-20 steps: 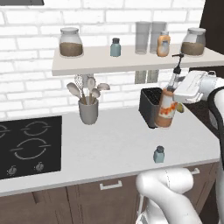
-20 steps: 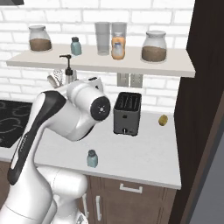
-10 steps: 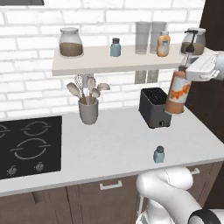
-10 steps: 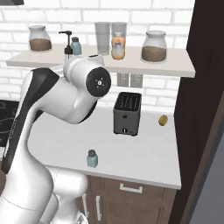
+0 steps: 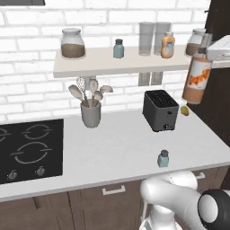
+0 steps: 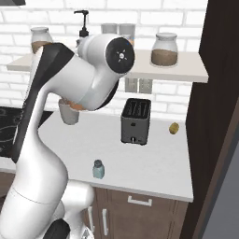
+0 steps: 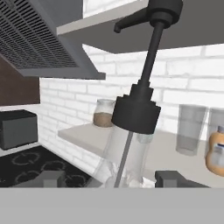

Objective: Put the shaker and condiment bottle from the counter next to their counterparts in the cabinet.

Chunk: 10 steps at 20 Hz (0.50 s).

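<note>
The condiment bottle (image 5: 196, 78), tall and orange-brown with a white-and-orange label, hangs in the air in front of the cabinet (image 5: 121, 64) shelf. My gripper (image 5: 207, 53) is shut on its neck. In the hand view the black pump cap (image 7: 136, 113) rises between my fingertips (image 7: 54, 178). The pump spout (image 6: 83, 19) sticks up above my arm. The shaker (image 5: 163, 158), tiny with a dark cap, stands alone near the counter's front edge (image 6: 98, 169). On the cabinet stand the counterparts: a twin shaker (image 5: 118, 48) and a squat orange bottle (image 5: 167, 45) (image 7: 216, 153).
Two brown-filled jars (image 5: 72, 43) (image 6: 164, 49) and clear glasses (image 5: 146, 38) share the shelf. A black toaster (image 5: 159, 110), a utensil holder (image 5: 91, 112) and a small olive-yellow thing (image 5: 184, 110) stand on the counter. The stove (image 5: 27, 148) lies left; a dark tall panel (image 6: 219, 116) stands right.
The arm has carried the condiment bottle up and to the right, from in front of the toaster to shelf height. The shaker on the counter has not moved.
</note>
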Tool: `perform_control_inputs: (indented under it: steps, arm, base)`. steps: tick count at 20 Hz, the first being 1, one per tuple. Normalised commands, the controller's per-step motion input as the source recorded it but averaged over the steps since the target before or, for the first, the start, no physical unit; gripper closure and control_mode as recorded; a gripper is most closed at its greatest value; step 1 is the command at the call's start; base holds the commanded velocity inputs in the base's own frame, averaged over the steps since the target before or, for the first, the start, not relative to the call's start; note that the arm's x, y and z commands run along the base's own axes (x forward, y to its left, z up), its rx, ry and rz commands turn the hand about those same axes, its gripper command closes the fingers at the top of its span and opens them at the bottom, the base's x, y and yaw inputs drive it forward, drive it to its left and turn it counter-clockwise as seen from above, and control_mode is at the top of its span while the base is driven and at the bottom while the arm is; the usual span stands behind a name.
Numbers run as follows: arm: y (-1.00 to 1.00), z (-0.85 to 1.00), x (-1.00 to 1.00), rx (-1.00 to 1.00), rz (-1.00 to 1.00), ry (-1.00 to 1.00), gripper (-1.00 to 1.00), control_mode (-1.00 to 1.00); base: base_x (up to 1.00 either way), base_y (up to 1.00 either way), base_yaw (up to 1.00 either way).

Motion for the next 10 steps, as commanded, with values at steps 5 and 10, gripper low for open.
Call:
perform_control_inputs:
  steps: [5, 10]
  arm:
    - [-0.27, 0.55, 0.0, -0.02, -0.04, 0.02, 1.0, -1.0]
    - [-0.26, 0.49, 0.04, -0.08, -0.08, 0.0, 1.0, -1.0]
  base:
    - [0.0, 0.0, 0.0]
    - [0.0, 0.0, 0.0]
